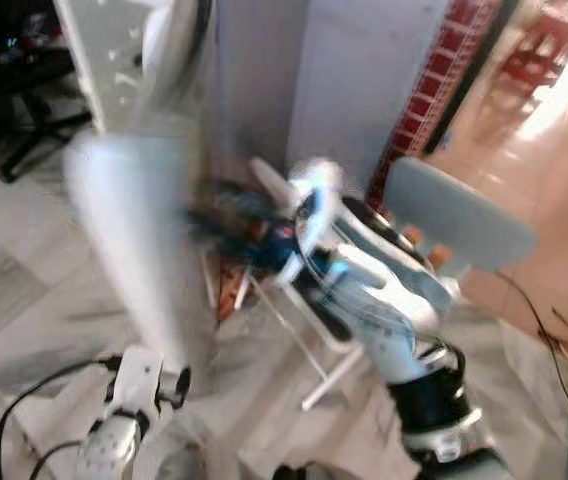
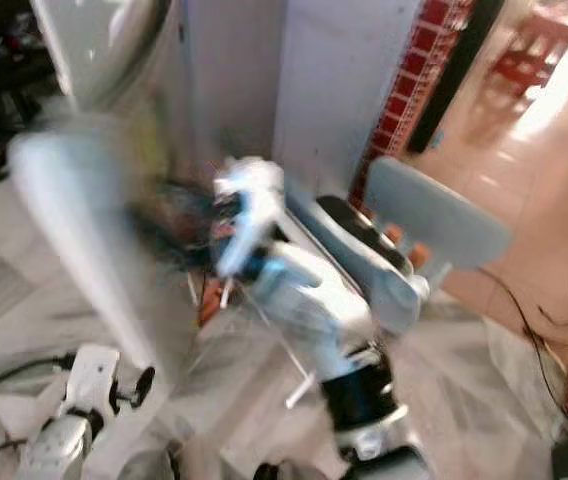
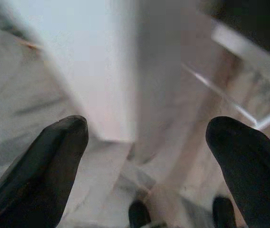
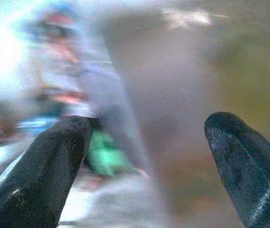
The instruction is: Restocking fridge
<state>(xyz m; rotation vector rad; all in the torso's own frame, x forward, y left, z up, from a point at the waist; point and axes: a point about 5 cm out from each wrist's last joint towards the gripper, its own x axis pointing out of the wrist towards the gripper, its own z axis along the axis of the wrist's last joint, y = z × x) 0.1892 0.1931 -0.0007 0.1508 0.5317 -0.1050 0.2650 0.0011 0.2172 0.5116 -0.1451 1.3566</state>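
Note:
The pictures are blurred by motion. A white fridge door (image 1: 129, 235) stands ajar at the left, its edge towards me. My right arm (image 1: 384, 300) reaches out level to the open door. In the right wrist view my right gripper (image 4: 147, 156) is open with nothing between its fingers; a green item (image 4: 107, 160) and a blue and red one (image 4: 59, 23) lie ahead, too blurred to name. My left gripper (image 3: 147, 142) is open, low by the door's foot, over the marble floor (image 3: 25, 104).
A white folding chair with a dark seat stands under my right arm. A grey seat (image 1: 459, 215) stands to the right, before a red brick pillar (image 1: 444, 70). A black chair base (image 1: 34, 135) is at the far left. Cables (image 1: 554, 340) trail at the right.

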